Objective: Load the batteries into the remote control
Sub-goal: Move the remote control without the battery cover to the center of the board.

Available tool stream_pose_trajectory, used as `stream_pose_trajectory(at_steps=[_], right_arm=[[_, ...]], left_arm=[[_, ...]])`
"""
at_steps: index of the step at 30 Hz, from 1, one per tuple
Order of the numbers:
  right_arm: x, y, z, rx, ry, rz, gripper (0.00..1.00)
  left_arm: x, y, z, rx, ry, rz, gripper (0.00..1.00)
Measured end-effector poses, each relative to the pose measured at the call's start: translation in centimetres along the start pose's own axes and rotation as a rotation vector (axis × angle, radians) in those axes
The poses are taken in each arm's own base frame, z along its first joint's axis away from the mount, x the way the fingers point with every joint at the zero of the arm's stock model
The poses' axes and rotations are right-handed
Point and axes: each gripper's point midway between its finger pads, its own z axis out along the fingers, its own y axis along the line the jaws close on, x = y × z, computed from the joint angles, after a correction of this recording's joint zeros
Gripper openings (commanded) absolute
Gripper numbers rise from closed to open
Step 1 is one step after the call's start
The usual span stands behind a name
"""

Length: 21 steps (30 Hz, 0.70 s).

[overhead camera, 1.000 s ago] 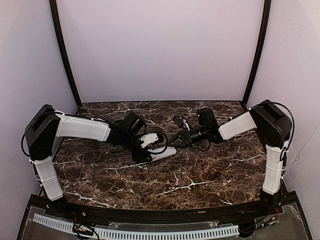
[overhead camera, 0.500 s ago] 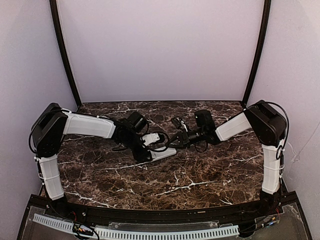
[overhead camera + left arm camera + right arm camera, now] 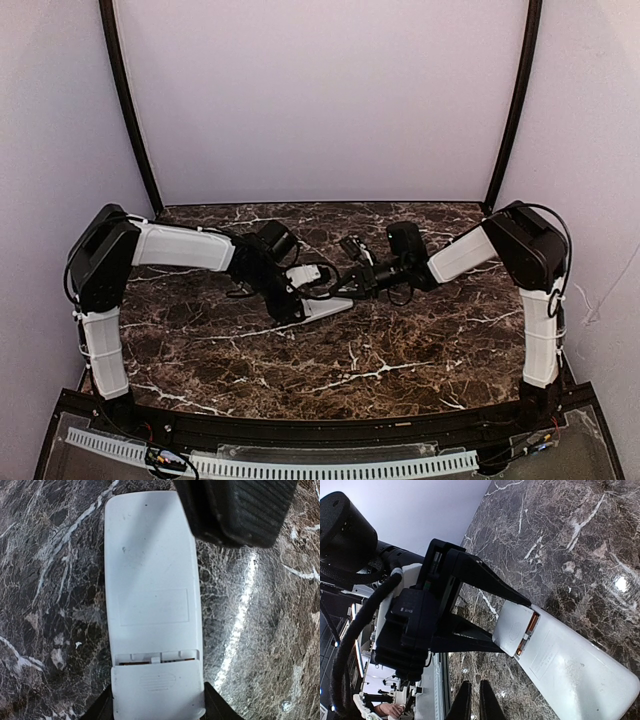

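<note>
So the remote (image 3: 328, 308) is lying plain back up on the marble table (image 3: 420, 350), a bit toward 11 o'clock from the table's middle in the top view. It's slanted, with one end pointing roughly at 8 o'clock and the other at 2.

The left gripper (image 3: 157, 706) has it by the 8 o'clock end. One finger sits on each long edge, clamped right where the cover (image 3: 157, 690) is. In the left wrist view that's the 6 o'clock end of the remote, and the rest of the body runs straight up to 12.

The cover isn't flush. There's a thin gap between it and the body, and in the right wrist view a narrow orange strip (image 3: 530, 624) shows inside that gap. Too little of it shows to say whether that's the batteries, and none are lying anywhere else in view.

The right gripper (image 3: 475, 700) comes in from the 3 o'clock side of the table and its fingers are pinched almost together, with nothing between them. From the left wrist camera it's the big black ribbed block covering the remote's 1 o'clock corner. It's not actually touching the remote, just hanging over it.

Both arms stretch low across the table and meet around the middle.
</note>
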Motion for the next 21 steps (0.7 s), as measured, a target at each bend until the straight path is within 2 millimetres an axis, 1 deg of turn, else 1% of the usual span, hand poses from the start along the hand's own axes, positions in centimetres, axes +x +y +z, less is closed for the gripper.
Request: stream_pose_trajectory(at_steps=[4, 8, 10, 14, 16, 18, 21], right_arm=[[0.0, -0.1, 0.0, 0.003, 0.002, 0.0, 0.11], [-0.5, -0.4, -0.3, 0.016, -0.003, -0.006, 0.19], [-1.0, -0.7, -0.6, 0.033, -0.012, -0.011, 0.25], [-3.6, -1.1, -1.2, 0.072, -0.04, -0.051, 0.36], [-5.3, -1.1, -1.3, 0.082, -0.054, -0.084, 0.38], [-6.5, -1.4, -1.1, 0.089, -0.056, -0.105, 0.38], [-7.6, -2.5, -0.3, 0.103, -0.041, -0.125, 0.43]], left_arm=[[-0.3, -0.1, 0.0, 0.018, 0.006, 0.004, 0.39], [-0.4, -0.2, 0.0, 0.03, 0.01, 0.009, 0.39], [-0.4, -0.3, 0.0, 0.034, 0.015, 0.011, 0.39], [-0.2, -0.1, -0.1, 0.043, 0.014, 0.003, 0.39], [-0.3, -0.1, -0.2, 0.053, 0.002, -0.002, 0.39], [-0.4, -0.1, -0.6, 0.055, -0.017, -0.005, 0.39], [-0.5, -0.1, -1.8, 0.046, -0.056, -0.009, 0.39]])
